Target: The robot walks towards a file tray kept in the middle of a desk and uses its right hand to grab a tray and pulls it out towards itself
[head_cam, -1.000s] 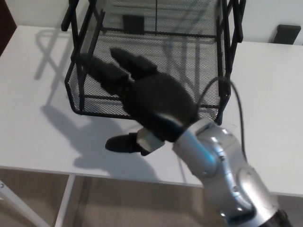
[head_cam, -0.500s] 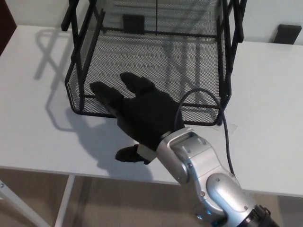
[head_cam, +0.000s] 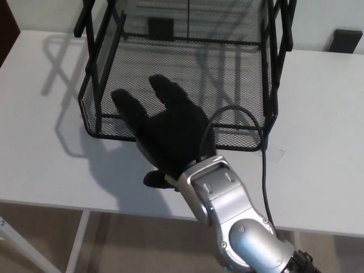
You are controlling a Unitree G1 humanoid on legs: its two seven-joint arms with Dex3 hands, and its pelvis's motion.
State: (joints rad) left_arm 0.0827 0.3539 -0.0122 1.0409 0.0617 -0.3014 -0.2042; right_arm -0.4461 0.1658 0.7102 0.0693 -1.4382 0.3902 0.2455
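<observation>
Right hand (head_cam: 170, 133) now lower, fingers (head_cam: 128, 108) apart over mesh tray (head_cam: 102, 85) front rim at frame centre (thumb under edge); you're nearly gripping, not clamped yet.

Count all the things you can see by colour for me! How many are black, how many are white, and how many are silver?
Black: 4 - mesh file tray, right hand, cable, small block at the desk's far edge
White: 1 - desk
Silver: 1 - forearm
Total: 6
</observation>
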